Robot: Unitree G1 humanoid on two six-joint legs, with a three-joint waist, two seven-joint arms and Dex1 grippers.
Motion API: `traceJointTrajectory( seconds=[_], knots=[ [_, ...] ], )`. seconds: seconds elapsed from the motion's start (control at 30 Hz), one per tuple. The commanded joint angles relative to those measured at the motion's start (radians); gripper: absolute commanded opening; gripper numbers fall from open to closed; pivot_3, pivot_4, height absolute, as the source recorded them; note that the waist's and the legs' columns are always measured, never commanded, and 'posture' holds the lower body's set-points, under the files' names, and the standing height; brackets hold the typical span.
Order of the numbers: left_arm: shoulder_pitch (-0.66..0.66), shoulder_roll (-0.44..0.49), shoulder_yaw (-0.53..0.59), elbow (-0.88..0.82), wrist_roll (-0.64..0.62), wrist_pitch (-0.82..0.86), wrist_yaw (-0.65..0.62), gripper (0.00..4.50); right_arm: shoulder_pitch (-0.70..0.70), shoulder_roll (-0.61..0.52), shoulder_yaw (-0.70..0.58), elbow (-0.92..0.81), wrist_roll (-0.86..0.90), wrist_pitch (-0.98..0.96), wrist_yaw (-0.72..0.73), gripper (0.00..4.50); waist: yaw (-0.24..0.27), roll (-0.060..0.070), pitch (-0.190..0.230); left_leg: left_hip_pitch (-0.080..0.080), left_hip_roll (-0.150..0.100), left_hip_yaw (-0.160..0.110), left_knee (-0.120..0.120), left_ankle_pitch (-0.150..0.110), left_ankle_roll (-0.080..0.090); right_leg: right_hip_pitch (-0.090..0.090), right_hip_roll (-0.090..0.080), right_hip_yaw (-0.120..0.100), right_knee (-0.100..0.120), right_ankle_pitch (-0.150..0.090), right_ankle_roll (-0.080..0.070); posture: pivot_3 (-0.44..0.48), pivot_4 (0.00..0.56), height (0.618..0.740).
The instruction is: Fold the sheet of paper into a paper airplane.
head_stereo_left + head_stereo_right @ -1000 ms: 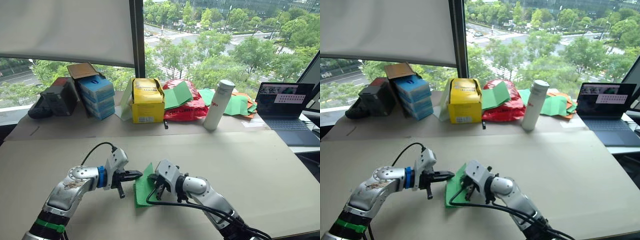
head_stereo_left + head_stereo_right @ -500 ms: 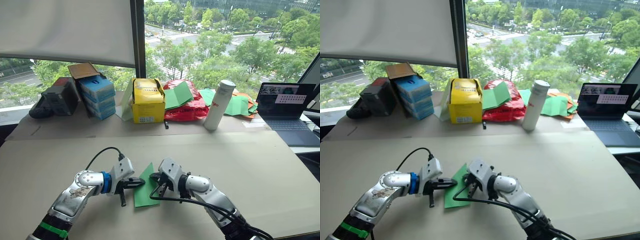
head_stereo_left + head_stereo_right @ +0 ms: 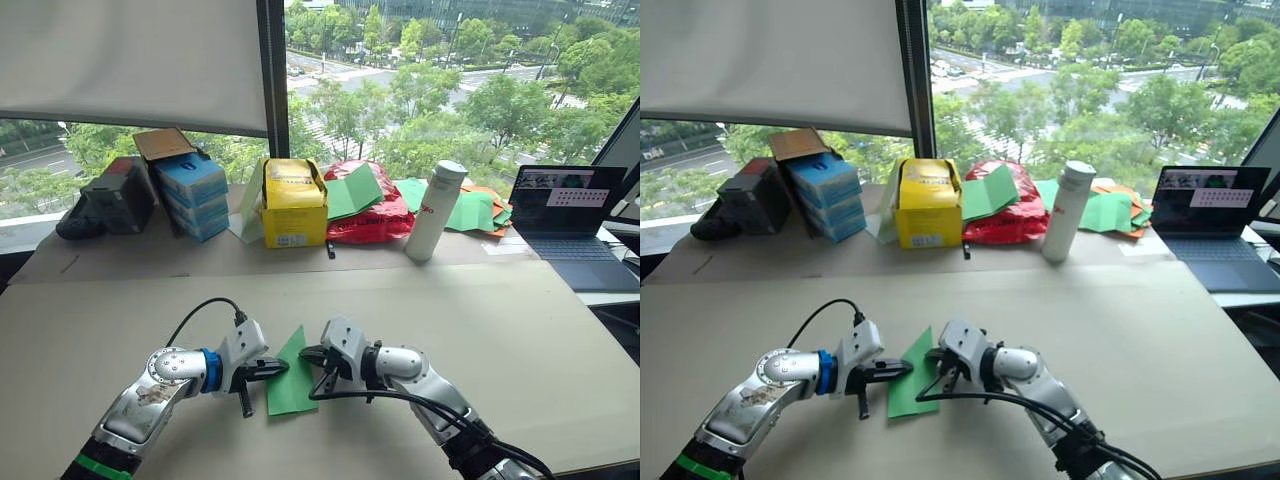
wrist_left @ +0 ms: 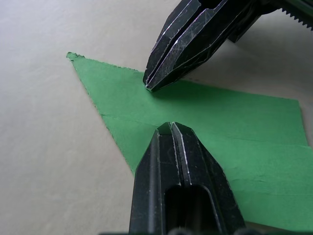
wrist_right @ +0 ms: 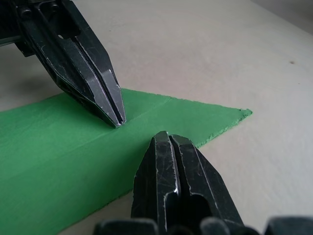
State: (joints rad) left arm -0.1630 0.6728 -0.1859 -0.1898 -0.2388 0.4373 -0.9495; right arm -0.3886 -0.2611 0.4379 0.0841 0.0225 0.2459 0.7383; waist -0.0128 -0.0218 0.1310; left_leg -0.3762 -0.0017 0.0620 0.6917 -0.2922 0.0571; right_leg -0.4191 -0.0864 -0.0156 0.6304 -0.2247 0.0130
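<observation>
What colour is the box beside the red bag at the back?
Yellow box, clearest in the left eye view, left of the red bag.

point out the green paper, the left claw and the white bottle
green paper point(image 3: 292, 377): left eye view, middle of the folded sheet.
left claw point(image 3: 279, 368): left eye view, shut fingertips on the paper's edge.
white bottle point(image 3: 437, 213): left eye view, middle of its body.
</observation>
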Motion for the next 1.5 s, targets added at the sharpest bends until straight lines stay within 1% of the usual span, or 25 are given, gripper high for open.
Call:
traceJointTrajectory(
  seconds=[0.03,0.27,0.5,0.77,0.83,0.93,1.17,1.33,1.5],
  knots=[
    [0.036,0.011,-0.021,0.003,0.016,0.046,0.009,0.02,-0.048,0.005,-0.009,0.153,-0.03,-0.017,0.0,0.0,-0.001,0.0,0.0,0.001,0.0,0.0,0.0,0.0,0.0,0.0,0.0,0.0,0.0,0.0,0.0,0.0,0.15,0.74],
    [0.047,0.015,-0.012,-0.019,0.015,0.058,0.015,0.02,-0.112,0.015,-0.029,0.265,-0.034,-0.071,0.003,0.0,0.0,0.001,-0.001,0.002,-0.001,0.0,-0.001,0.0,0.0,0.0,-0.003,0.0,0.0,0.0,0.0,0.0,0.15,0.74],
    [0.056,0.013,-0.011,-0.038,0.012,0.065,0.023,0.02,-0.141,0.037,-0.028,0.296,-0.034,-0.087,0.009,0.0,-0.002,0.004,-0.003,0.004,-0.001,0.0,-0.005,0.001,-0.002,0.0,-0.004,0.001,0.0,0.0,-0.001,0.0,0.15,0.74],
    [0.064,0.01,-0.011,-0.052,0.011,0.074,0.033,0.02,-0.181,0.059,-0.043,0.373,-0.041,-0.117,0.001,0.0,-0.002,0.009,-0.005,0.004,-0.001,0.001,-0.008,0.001,-0.003,-0.001,-0.004,0.002,0.0,0.0,-0.002,0.0,0.15,0.74],
    [0.064,0.01,-0.011,-0.054,0.012,0.075,0.035,0.02,-0.169,0.057,-0.043,0.351,-0.038,-0.113,0.012,0.0,-0.002,0.009,-0.005,0.004,-0.001,0.001,-0.009,0.001,-0.003,-0.001,-0.004,0.002,-0.001,0.0,-0.002,0.0,0.15,0.74],
    [0.065,0.012,-0.01,-0.054,0.012,0.075,0.036,0.02,-0.119,0.043,-0.031,0.265,-0.017,-0.089,0.056,0.0,-0.001,0.009,-0.005,0.004,-0.001,0.001,-0.01,0.001,-0.003,-0.001,-0.005,0.002,-0.001,0.0,-0.003,0.0,0.15,0.74],
    [0.062,0.009,-0.009,-0.043,0.013,0.073,0.035,0.02,0.016,-0.036,0.033,0.052,-0.035,0.019,0.131,0.0,-0.001,0.01,-0.006,0.004,-0.001,0.001,-0.013,0.001,-0.002,-0.001,-0.005,0.002,-0.004,0.0,-0.003,0.0,0.15,0.74],
    [0.065,0.013,-0.009,-0.045,0.011,0.075,0.031,0.02,0.058,-0.083,0.075,-0.034,-0.05,0.061,0.161,0.0,-0.001,0.012,-0.007,0.004,-0.001,0.001,-0.014,0.001,-0.003,-0.002,-0.005,0.002,-0.004,-0.001,-0.004,0.0,0.15,0.74],
    [0.066,0.019,-0.008,-0.044,0.011,0.075,0.025,0.02,0.083,-0.116,0.11,-0.085,-0.058,0.098,0.185,0.0,0.0,0.012,-0.008,0.004,0.0,0.001,-0.014,0.001,-0.003,-0.002,-0.005,0.002,-0.004,-0.001,-0.004,0.0,0.15,0.74]
  ],
)
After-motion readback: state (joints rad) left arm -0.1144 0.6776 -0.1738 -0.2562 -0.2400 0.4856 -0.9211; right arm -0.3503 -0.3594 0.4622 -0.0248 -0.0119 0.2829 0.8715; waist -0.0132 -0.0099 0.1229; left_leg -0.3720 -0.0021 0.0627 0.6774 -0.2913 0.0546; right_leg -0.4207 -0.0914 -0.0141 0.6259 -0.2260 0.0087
